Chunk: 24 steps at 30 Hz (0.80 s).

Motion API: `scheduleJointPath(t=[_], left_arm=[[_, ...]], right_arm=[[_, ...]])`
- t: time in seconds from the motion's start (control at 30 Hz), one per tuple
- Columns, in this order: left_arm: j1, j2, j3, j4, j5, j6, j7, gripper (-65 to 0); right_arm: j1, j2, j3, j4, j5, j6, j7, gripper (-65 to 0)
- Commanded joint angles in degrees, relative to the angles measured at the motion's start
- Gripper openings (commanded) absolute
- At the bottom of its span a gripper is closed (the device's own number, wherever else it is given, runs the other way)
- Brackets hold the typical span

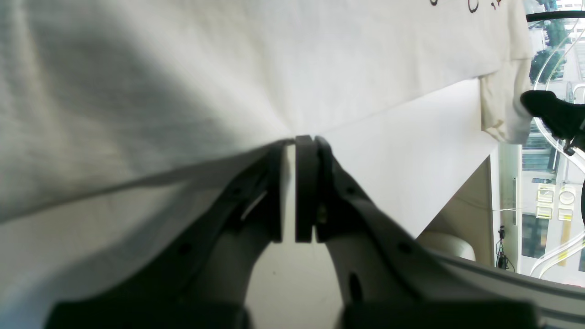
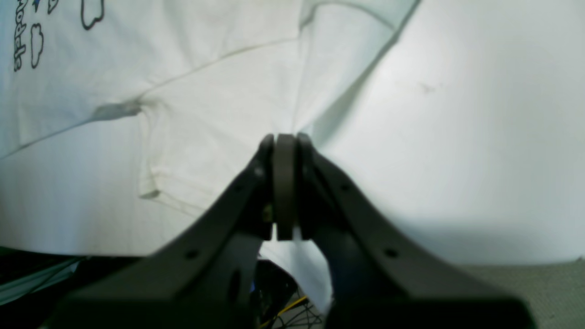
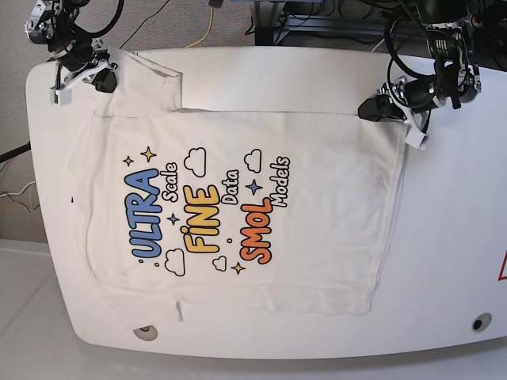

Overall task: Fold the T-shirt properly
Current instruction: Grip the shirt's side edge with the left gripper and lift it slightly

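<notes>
The white T-shirt (image 3: 238, 206) lies print-up on the white table (image 3: 459, 237), hem toward the right of the base view. My left gripper (image 3: 371, 108) sits at the shirt's far hem corner. In the left wrist view, that left gripper (image 1: 297, 139) is shut on the edge of the T-shirt (image 1: 228, 68). My right gripper (image 3: 103, 70) is at the far sleeve on the left. In the right wrist view, the right gripper (image 2: 285, 137) is shut on a pinch of the T-shirt (image 2: 183, 91) near the sleeve seam.
Cables (image 3: 210, 20) and dark gear lie beyond the table's far edge. Two round holes (image 3: 142, 332) (image 3: 478, 323) sit near the front edge. A red mark (image 3: 501, 267) shows at the right border. The near sleeve (image 3: 146, 305) reaches almost to the front edge.
</notes>
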Motion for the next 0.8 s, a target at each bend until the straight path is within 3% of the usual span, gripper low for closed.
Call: scheduleJointPath(t=[0.0, 0.37, 0.53, 0.77], left_arm=[[0.6, -0.6, -0.1, 0.4, 2.3, 0.4, 2.0, -62.5], [0.4, -0.6, -0.6, 0.5, 2.2, 0.4, 2.0, -62.7], [0.5, -0.8, -5.0, 0.7, 2.2, 0.5, 2.2, -62.8], [0.7, -3.7, -10.6, 6.4, 2.2, 1.4, 3.1, -62.8]], right_arm=[[-0.3, 0.8, 0.3, 1.1, 0.9, 0.2, 0.8, -64.5], [1.2, 0.8, 0.2, 1.1, 0.9, 0.2, 0.8, -64.5], [1.4, 0.8, 0.2, 1.1, 0.9, 0.2, 0.8, -64.5], [1.9, 0.9, 0.1, 1.1, 0.9, 0.2, 0.8, -64.5]])
